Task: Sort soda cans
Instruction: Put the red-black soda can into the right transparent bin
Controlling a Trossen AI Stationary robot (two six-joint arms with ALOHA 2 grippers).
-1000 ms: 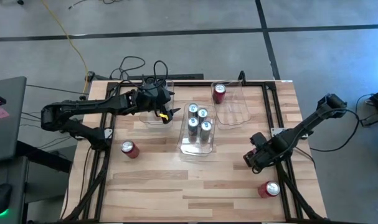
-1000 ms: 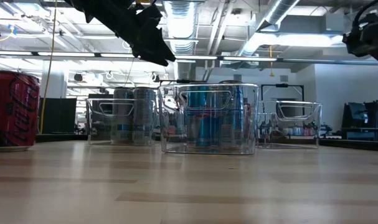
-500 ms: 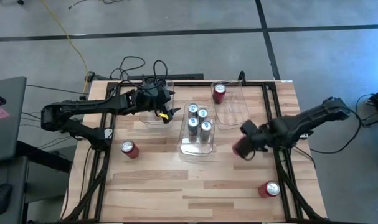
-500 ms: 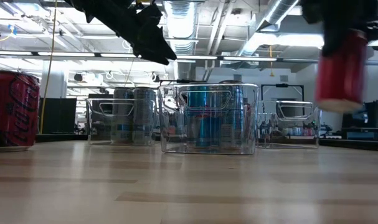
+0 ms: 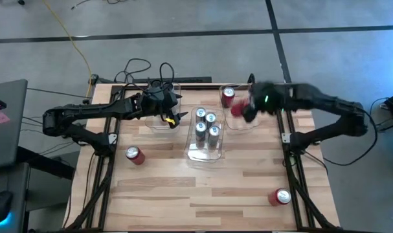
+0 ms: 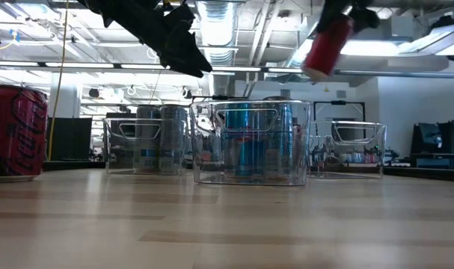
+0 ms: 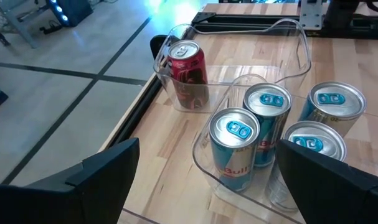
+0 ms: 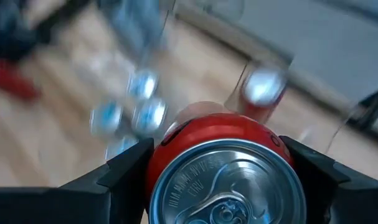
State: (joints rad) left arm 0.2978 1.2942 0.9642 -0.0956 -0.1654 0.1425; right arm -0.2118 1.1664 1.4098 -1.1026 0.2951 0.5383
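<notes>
The jaws of the right gripper (image 8: 223,186) were clamped on a smooth red can (image 8: 223,177) with a round silver top, high in the upper right of the high view over a clear plastic bin (image 5: 248,120). The left gripper (image 5: 173,109) hung with jaws apart, upper left of centre. Four silver-blue cans (image 5: 206,127) stood in the middle bin (image 5: 195,155). Two red cans (image 5: 134,155) stood on the grained wooden table (image 5: 202,188).

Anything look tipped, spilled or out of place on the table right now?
Nothing is spilled. The only can not upright is the red can tilted in the right end effector, above the right bin. Two red cans stand unsorted.
</notes>
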